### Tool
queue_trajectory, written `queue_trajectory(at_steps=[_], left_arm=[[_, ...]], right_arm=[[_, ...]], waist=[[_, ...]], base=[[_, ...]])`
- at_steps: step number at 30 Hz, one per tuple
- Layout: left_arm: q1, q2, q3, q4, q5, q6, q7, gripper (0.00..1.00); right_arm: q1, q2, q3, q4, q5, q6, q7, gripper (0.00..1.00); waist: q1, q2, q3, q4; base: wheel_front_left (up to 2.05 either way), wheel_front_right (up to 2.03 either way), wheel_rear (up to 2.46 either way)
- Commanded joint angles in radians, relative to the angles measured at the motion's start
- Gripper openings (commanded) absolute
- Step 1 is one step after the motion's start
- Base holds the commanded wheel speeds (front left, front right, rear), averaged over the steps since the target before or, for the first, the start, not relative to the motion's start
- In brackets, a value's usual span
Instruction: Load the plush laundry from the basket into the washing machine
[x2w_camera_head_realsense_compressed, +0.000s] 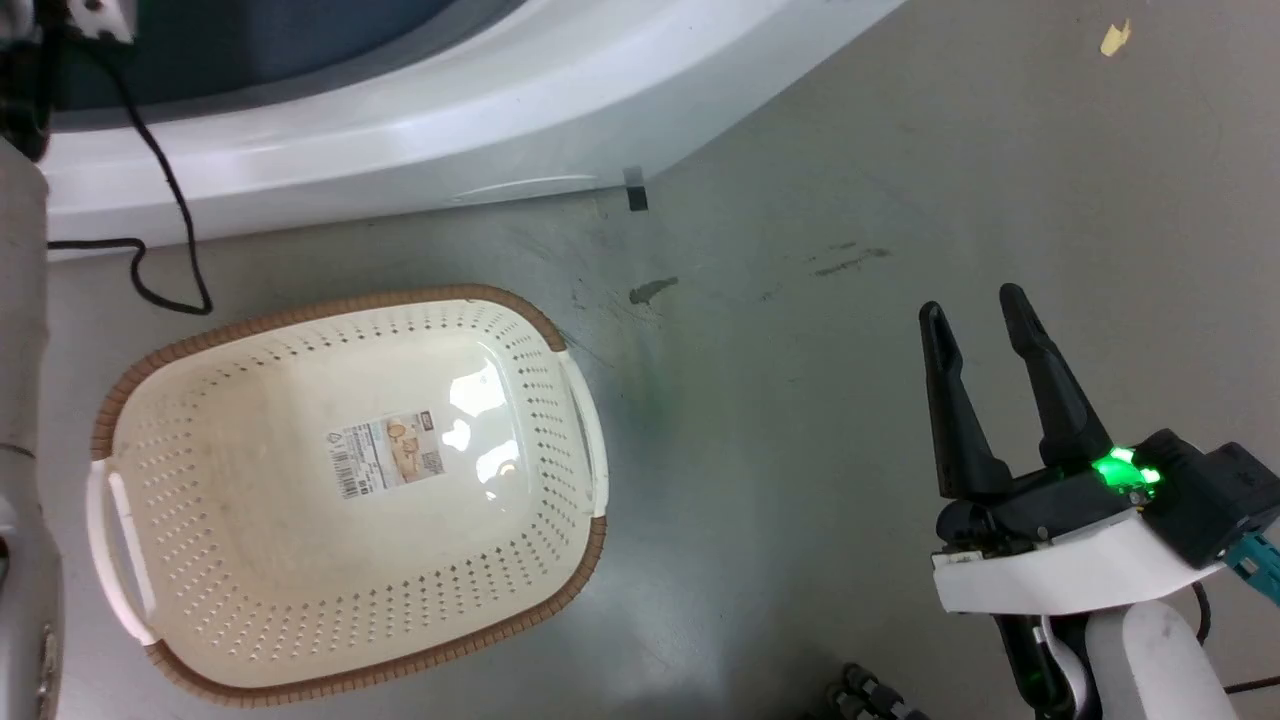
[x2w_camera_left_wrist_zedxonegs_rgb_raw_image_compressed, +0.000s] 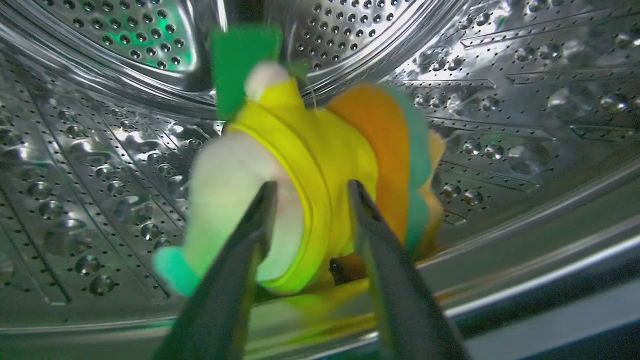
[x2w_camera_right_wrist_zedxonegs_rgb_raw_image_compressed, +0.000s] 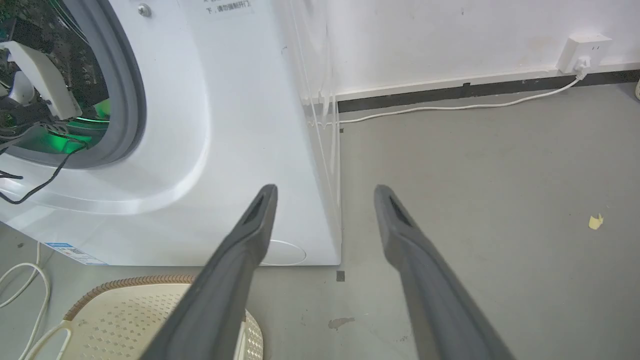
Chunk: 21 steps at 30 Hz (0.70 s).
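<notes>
Plush laundry (x2w_camera_left_wrist_zedxonegs_rgb_raw_image_compressed: 345, 150) in the drum, nothing left in the basket

Both toys, the pinkish-beige soft figure in a yellow garment with green bits (x2w_camera_left_wrist_zedxonegs_rgb_raw_image_compressed: 300, 160) and the orange plush burger with green and yellow layers (x2w_camera_left_wrist_zedxonegs_rgb_raw_image_compressed: 385, 145), lie low in the perforated steel drum (x2w_camera_left_wrist_zedxonegs_rgb_raw_image_compressed: 100, 175) of the large white front-loading washing machine (x2w_camera_head_realsense_compressed: 400, 130), touching each other. The left hand (x2w_camera_left_wrist_zedxonegs_rgb_raw_image_compressed: 311, 185) points at the figure with its two dark fingers apart. The toy and fingers are blurred while the drum is sharp, but the fingers are apart, so I judge the toy is loose, not clamped. The small cream-white perforated plastic basket with a brown rim (x2w_camera_head_realsense_compressed: 250, 560) stands on the grey floor (x2w_camera_head_realsense_compressed: 800, 420) just before the machine and holds only its paper label (x2w_camera_head_realsense_compressed: 388, 456), so the loading looks finished. The right hand (x2w_camera_head_realsense_compressed: 972, 301) hovers over the floor, apart from the basket, its fingers spread and holding nothing.
</notes>
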<state>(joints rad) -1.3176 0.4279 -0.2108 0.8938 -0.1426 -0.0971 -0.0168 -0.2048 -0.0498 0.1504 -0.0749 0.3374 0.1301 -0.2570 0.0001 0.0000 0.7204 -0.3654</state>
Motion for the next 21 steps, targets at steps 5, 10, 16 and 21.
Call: queue_trajectory(at_steps=[5, 10, 16, 21], left_arm=[[0.032, -0.034, -0.016, 0.052, -0.007, -0.002, -0.086, 1.0], [0.126, -0.083, -0.024, 0.081, -0.029, -0.003, -0.187, 1.0], [0.26, -0.142, -0.024, 0.044, -0.063, -0.01, -0.238, 1.0], [0.449, -0.184, 0.007, -0.185, -0.101, -0.018, -0.244, 1.0]], right_arm=[[-0.019, 0.0, -0.023, 0.008, -0.021, 0.001, -0.005, 1.0], [-0.01, 0.0, -0.055, 0.018, -0.056, 0.001, -0.005, 1.0], [0.008, 0.0, -0.084, 0.029, -0.096, 0.001, -0.005, 1.0], [0.034, 0.0, -0.101, 0.04, -0.133, 0.001, -0.005, 1.0]], waist=[[-0.0001, 0.0, -0.064, 0.035], [-0.0001, 0.0, -0.163, 0.079], [-0.0001, 0.0, -0.281, 0.141], [-0.0001, 0.0, -0.386, 0.212]], base=[[0.0, 0.0, 0.0], [0.0, 0.0, 0.0], [0.0, 0.0, 0.0], [0.0, 0.0, 0.0]])
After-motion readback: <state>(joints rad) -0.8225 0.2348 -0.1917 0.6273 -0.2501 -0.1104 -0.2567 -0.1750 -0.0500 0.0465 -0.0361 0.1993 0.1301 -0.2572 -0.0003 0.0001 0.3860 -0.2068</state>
